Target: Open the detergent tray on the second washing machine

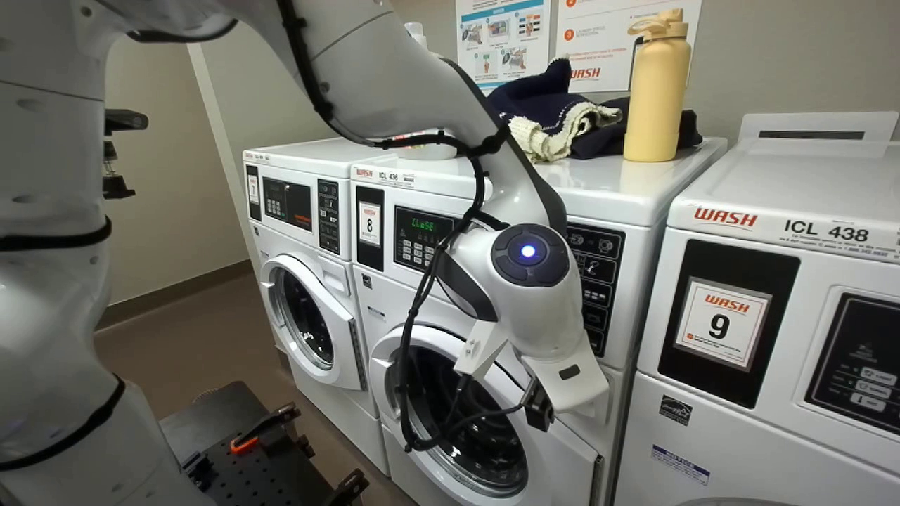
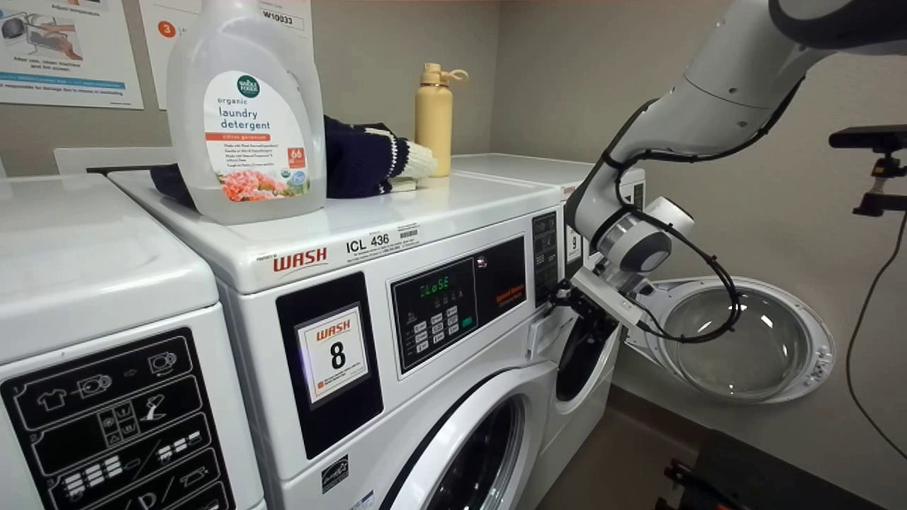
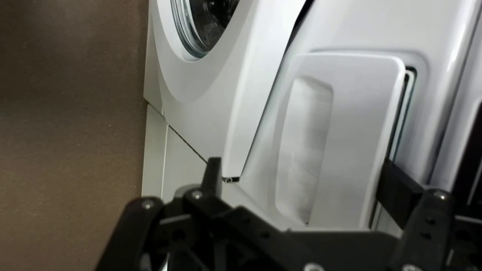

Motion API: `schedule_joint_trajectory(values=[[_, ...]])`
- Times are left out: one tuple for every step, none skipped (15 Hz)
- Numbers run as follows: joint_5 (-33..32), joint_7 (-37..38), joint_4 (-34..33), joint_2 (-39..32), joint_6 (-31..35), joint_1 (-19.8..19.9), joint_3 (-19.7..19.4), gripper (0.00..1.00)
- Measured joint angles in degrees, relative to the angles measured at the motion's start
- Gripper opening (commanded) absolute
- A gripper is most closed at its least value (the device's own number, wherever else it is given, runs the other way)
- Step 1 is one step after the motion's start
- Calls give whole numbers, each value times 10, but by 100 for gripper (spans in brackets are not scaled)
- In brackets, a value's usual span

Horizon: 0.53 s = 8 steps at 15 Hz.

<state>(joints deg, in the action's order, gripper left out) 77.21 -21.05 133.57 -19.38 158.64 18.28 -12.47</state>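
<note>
Apparently ready to hook the pale-grey rectangular plastic detergent tray [image 3: 352, 139] with black, blocky, wide-parted fingers [image 3: 399, 194]; next, likely pull outward.

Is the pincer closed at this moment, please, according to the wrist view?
No, the wrist view shows the pincer with its two fingers wide apart and part of the detergent tray visible between them.

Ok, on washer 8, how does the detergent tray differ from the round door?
Shape: the detergent tray is a rounded rectangle; the round door centres on a circle.
Size: the tray is far smaller than the door.
Face: the tray is opaque with a hollowed grip; the door has a dark, glassy middle inside a shiny ring.
Shared: both have pale, smooth outer parts, on the front of washer 8.
</note>
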Motion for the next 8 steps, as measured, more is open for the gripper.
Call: schedule_joint_trajectory(values=[[-5, 1, 0, 0, 0, 0, 0, 100], [-10, 2, 0, 0, 0, 0, -1, 100], [-14, 3, 0, 0, 0, 0, -1, 100], [-19, 4, 0, 0, 0, 0, -1, 100], [-25, 8, 0, 0, 0, 0, -1, 100], [-31, 12, 0, 0, 0, 0, -1, 100], [-39, 17, 0, -1, 0, 0, -2, 100], [-47, 24, 0, -2, 0, 0, -2, 100]])
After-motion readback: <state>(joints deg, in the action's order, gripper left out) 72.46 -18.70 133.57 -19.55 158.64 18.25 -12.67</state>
